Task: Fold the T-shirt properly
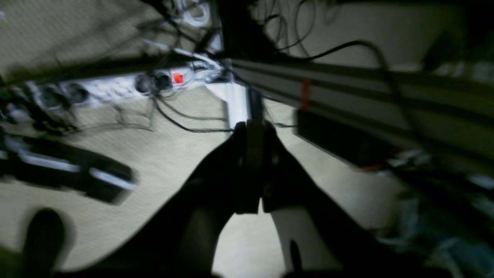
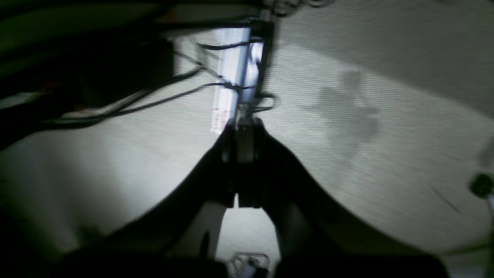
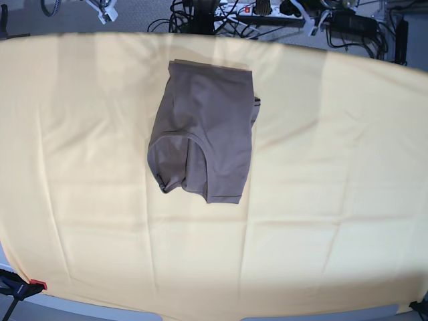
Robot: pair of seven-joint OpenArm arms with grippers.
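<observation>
The taupe-brown T-shirt lies folded into a narrow bundle on the far middle of the yellow cloth, with a sleeve and hem bunched at its lower left. Only the tip of my left gripper shows in the base view. In the left wrist view my left gripper is shut with nothing in it, held over carpeted floor and cables, away from the shirt. The right wrist view shows my right gripper likewise shut and empty, facing pale carpet. No shirt appears in either wrist view.
A white power strip with a lit red switch and loose cables lies on the floor beside an aluminium rail. More cables and adapters crowd the floor beyond the table's far edge. A clamp grips the cloth's near left corner.
</observation>
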